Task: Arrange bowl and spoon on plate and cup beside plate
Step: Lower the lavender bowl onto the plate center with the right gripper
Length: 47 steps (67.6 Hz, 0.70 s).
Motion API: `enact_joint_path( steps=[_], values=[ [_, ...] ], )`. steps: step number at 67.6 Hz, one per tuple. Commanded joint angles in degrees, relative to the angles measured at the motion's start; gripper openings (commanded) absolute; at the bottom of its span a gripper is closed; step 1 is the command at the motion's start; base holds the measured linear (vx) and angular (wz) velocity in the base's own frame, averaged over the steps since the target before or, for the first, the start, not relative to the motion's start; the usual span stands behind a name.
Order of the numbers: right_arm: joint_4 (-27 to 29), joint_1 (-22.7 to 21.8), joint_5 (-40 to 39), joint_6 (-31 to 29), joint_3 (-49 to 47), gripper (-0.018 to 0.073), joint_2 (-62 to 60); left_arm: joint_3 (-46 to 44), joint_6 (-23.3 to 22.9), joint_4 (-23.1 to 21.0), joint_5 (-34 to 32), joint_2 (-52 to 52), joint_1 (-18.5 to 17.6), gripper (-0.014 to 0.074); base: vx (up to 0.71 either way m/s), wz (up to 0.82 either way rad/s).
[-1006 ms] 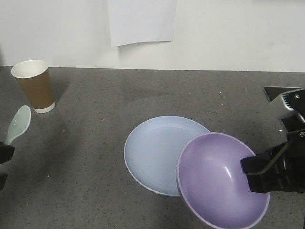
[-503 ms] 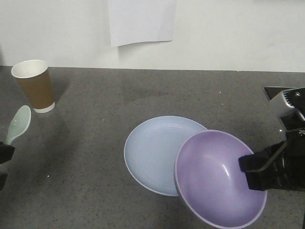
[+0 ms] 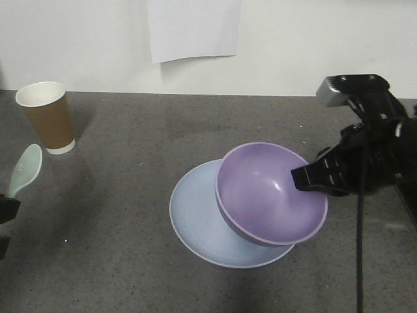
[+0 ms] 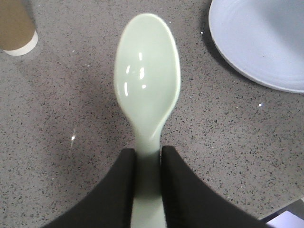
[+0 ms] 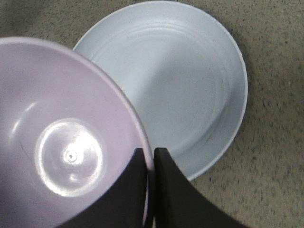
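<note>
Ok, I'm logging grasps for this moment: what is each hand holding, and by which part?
The right hand pinches the bowl by its rim. The left hand grips the spoon by its handle.

This looks like a robot test bench in a lab or workroom. A dark grey speckled worktop (image 3: 130,215) runs back to a plain white wall (image 3: 313,45), where a white sheet of paper (image 3: 193,29) hangs. On the right, a black robot arm (image 3: 371,156) trailing a cable (image 3: 358,261) reaches over the worktop. A paper cup (image 3: 47,116) stands at the far left.
</note>
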Motion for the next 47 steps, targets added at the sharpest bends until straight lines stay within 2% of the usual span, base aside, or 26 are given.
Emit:
enact_joint_path(
  steps=[1, 14, 27, 47],
  values=[
    [-0.58, 0.07, -1.95, -0.76, -5.63, -0.0001, 4.57, -1.44, -0.22, -0.93, -3.05, -0.54, -0.35, 0.0101, 0.00, 0.00],
    [-3.26, 0.07, -1.65, -0.69, -10.98, -0.0001, 15.25, -1.44, -0.22, -0.93, -3.05, -0.54, -0.35, 0.0101, 0.00, 0.00],
    [-3.32, 0.07, -2.06, -0.69, -14.55, -0.0001, 23.17, -1.44, -0.22, -0.93, -3.05, -0.54, -0.35, 0.0101, 0.00, 0.00],
    [-4.87, 0.07, -2.72, -1.96, -16.48, 0.0026, 27.62, -1.44, -0.22, -0.93, -3.05, -0.54, -0.35, 0.0101, 0.00, 0.00]
  ],
)
